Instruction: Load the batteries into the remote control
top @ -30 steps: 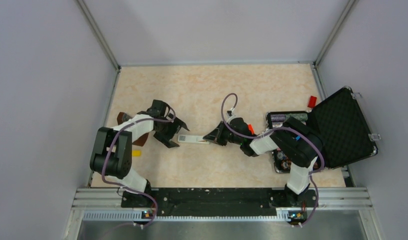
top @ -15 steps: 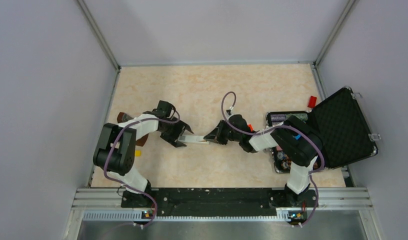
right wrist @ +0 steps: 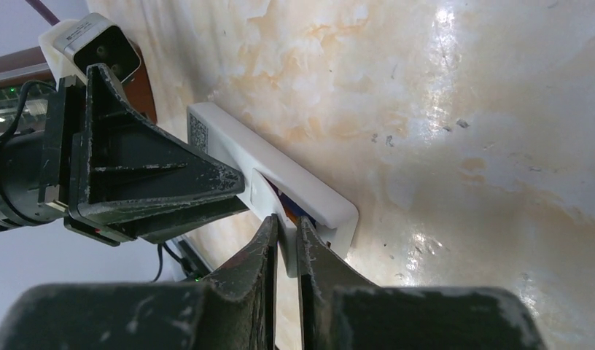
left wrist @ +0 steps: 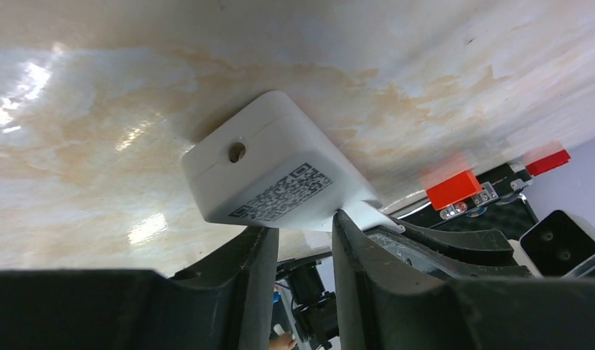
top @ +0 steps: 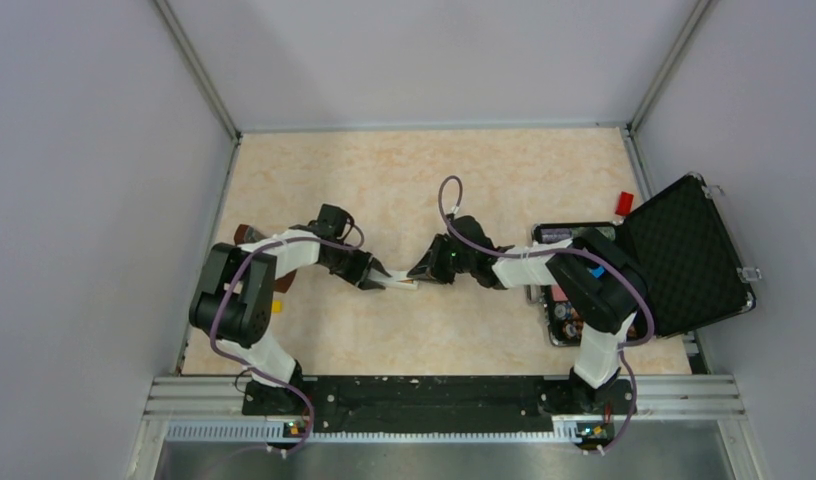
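Note:
The white remote control (top: 395, 281) lies back-up on the table between both grippers. My left gripper (top: 369, 272) is closing around its left end; in the left wrist view the QR-labelled end (left wrist: 273, 171) sits at my fingertips (left wrist: 265, 244). The right gripper (top: 425, 268) is at the other end, shut on a thin white plate (right wrist: 286, 248) standing on edge beside the remote's open compartment. Inside that compartment a sliver of dark purple and orange, the batteries (right wrist: 293, 207), shows. The left gripper's black finger (right wrist: 149, 182) lies along the remote control (right wrist: 309, 193).
An open black foam-lined case (top: 689, 255) stands at the right, with a tray of parts (top: 569, 237) beside it. A red block (top: 624, 203) lies behind the case. A yellow bar (top: 274, 307) and a brown piece (top: 246, 235) lie by the left arm.
My left gripper moved right onto the remote's left end and partly closed its jaws from wide open. The right gripper stayed at the right end, its wrist shifting slightly back.

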You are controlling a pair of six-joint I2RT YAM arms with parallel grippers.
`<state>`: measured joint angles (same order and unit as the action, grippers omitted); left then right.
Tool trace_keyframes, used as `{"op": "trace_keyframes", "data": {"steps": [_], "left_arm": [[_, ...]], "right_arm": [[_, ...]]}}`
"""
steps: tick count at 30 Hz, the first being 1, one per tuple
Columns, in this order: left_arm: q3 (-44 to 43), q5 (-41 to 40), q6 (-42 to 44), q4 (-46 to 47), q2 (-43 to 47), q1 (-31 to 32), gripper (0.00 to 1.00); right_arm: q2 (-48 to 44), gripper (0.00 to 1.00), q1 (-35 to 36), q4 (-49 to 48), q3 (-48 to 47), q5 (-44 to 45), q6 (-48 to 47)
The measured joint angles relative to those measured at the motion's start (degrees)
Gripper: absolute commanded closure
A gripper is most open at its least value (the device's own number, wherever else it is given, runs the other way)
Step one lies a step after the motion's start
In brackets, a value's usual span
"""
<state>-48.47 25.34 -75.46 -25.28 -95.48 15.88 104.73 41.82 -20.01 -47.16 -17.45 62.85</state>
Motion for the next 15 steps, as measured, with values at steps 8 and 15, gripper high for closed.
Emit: {"op": "trace_keyframes", "data": {"steps": [8, 15], "left_arm": [[0.7, 2.0, 0.0, 1.5, -0.4, 0.6, 0.68], [1.9, 3.0, 0.0, 3.4, -0.3, 0.6, 0.67]], "right_arm": [[-0.1, 0.83, 0.5, 7.7, -3.9, 0.4, -2.9], [-0.1, 0.83, 0.8, 10.3, -5.2, 1.0, -3.1]]}}
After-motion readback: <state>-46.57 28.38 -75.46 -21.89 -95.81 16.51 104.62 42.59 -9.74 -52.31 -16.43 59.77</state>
